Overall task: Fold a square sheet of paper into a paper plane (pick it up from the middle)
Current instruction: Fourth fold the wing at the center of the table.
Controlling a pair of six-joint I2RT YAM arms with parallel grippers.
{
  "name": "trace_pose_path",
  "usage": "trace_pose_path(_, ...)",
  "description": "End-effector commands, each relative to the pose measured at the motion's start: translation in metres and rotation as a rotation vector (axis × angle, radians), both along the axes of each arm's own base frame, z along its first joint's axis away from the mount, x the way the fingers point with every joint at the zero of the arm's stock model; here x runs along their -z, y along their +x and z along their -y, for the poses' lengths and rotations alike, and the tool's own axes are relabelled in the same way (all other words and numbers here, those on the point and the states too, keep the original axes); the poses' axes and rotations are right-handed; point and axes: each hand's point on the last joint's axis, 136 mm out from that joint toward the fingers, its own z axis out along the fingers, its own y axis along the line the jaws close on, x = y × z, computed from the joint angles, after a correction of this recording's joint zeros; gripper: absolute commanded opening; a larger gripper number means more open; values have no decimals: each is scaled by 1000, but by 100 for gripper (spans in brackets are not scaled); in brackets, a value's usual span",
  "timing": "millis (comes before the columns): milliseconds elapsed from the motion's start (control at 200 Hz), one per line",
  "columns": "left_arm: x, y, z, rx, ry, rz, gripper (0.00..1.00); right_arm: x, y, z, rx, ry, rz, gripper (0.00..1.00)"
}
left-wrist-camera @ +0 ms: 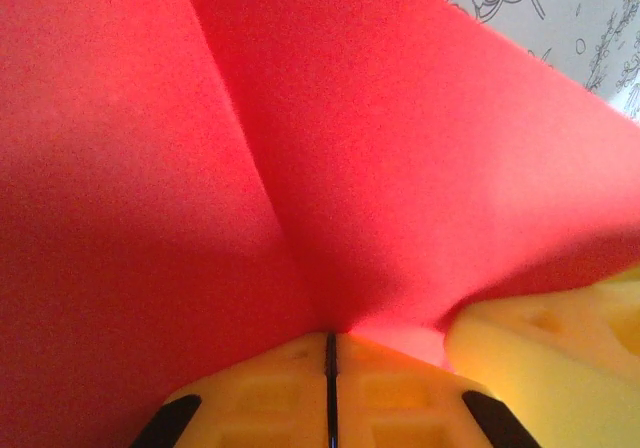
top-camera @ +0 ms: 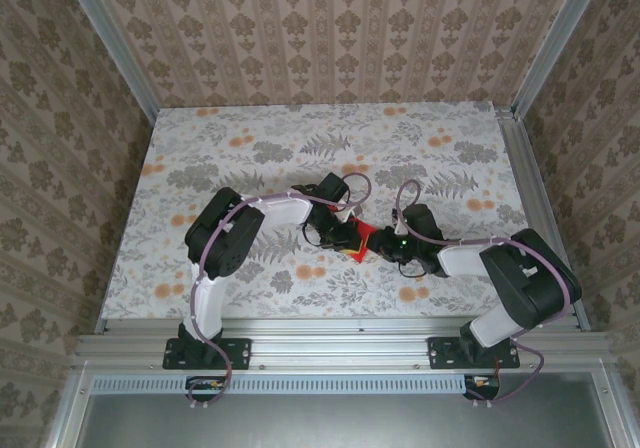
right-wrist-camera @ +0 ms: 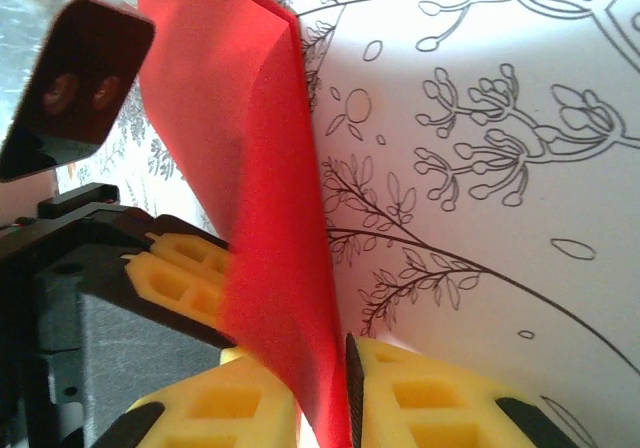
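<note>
Walls (top-camera: 330, 38): brown damask-patterned panels closing in the upper, left and right sides of the top view
Table (top-camera: 250, 148): pale floral surface across the middle of the top view, with a metal rail (top-camera: 350, 343) along its lower edge
Left arm (top-camera: 225, 233): rises from the rail at lower left and reaches right toward frame centre
Right arm (top-camera: 520, 273): rises from the rail at lower right and reaches left toward frame centre
Sheet of paper (top-camera: 360, 238): bright red and creased, just below centre of the top view, between the two wrists and lifted off the table
Left gripper (left-wrist-camera: 330, 340): yellow pads pressed together at the bottom edge of the left wrist view, pinching the sheet, which fans upward from the seam
Right gripper (right-wrist-camera: 335, 358): yellow pads at the bottom of the right wrist view with a fold of the sheet between them; a thin dark slit runs beside the paper, so whether they clamp it cannot be told
</note>
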Motion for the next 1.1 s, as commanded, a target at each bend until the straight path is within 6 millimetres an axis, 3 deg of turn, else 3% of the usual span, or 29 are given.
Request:
trace_pose_path(0,19,-10,-9,31,49,-29,9,-2,7,-2,-11,9,11,19)
trace_pose_path(245,20,-9,-9,32,52,-30,9,1,9,3,-46,-68,21,6)
trace_pose_path(430,21,-7,-8,31,49,-28,9,6,7,9,-67,-143,15,3)
trace_pose_path(725,-5,9,-2,-19,-37,-4,11,9,5,11,-99,-233,25,2)
trace_pose_path(885,-17,23,-13,-50,-45,20,11,9,4,14,-111,-286,32,1)
trace_pose_path(1095,-7,36,-37,-87,-5,21,11,5,5,14,-123,-323,47,0)
